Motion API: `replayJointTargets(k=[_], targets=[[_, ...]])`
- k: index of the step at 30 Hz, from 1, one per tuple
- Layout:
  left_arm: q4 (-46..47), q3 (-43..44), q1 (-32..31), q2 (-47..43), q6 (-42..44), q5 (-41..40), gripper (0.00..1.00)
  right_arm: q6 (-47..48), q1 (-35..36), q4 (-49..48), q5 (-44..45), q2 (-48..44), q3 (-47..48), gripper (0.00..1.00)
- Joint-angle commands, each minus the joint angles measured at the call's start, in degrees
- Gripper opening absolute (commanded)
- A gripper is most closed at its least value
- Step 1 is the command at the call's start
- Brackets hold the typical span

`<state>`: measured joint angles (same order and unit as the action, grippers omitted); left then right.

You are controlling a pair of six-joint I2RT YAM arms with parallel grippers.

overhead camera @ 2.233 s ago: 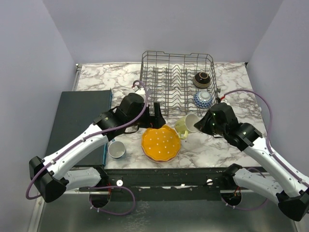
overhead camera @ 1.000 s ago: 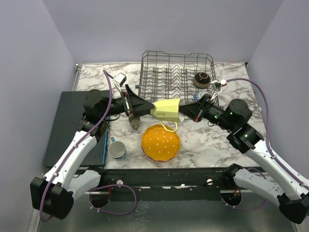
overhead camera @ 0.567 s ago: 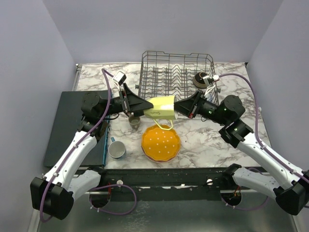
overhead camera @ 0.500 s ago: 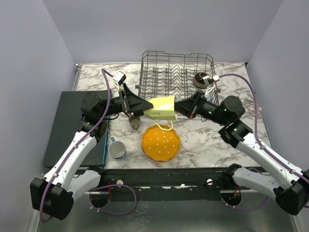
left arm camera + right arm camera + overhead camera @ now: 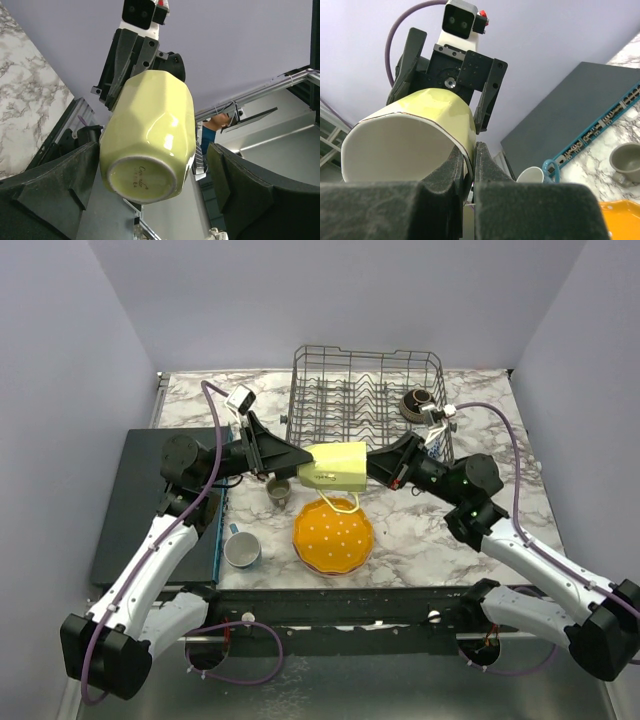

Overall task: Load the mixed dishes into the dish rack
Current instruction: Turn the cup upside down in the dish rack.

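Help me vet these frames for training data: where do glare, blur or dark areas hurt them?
Left wrist view: bright glare patches on the glossy pale yellow faceted mug. Right wrist view: the right claw fills the bottom edge, dark and soft so near the lens. Top external view: even light, sharp, only faint shadows on the marble-patterned table.

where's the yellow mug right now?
Top view, centre: the yellow mug hangs sideways, rim pinched by the right claw, base inside the open left claw, in front of the dish rack, near the orange plate.
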<state>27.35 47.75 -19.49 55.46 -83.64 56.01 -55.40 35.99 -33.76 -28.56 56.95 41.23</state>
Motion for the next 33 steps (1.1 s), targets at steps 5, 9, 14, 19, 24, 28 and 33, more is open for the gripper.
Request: replayJointTargets(k=[5, 9, 14, 19, 24, 28, 33], targets=[[4.54, -0.88, 0.33, -2.61, -1.52, -3.89, 0.96, -7.14, 0.34, -22.03, 4.48, 2.95, -3.26, 0.01], [5.07, -1.58, 0.37, -3.43, -1.32, -7.07, 0.96, -6.94, 1.37, -25.09, 6.12, 4.93, -2.83, 0.01], [5.25, -2.17, 0.33, -3.74, -1.27, -9.18, 0.96, -6.03, 3.27, -27.54, 8.66, 7.31, -1.93, 0.01], [5.56, -3.16, 0.27, -5.04, -0.82, -11.38, 0.98, -4.17, 5.88, -28.58, 11.23, 9.61, 0.08, 0.01], [5.87, -3.45, 0.29, -6.15, 0.03, -11.71, 0.99, -4.25, 7.43, -29.7, 14.03, 11.24, 0.75, 0.01], [5.87, -3.95, 0.32, -7.39, 2.32, -11.83, 0.99, -4.12, 8.11, -28.74, 15.77, 11.11, 1.03, 0.01], [5.87, -4.15, 0.31, -8.09, 5.09, -11.75, 0.99, -3.69, 8.79, -26.12, 17.23, 11.07, 1.79, 0.01]])
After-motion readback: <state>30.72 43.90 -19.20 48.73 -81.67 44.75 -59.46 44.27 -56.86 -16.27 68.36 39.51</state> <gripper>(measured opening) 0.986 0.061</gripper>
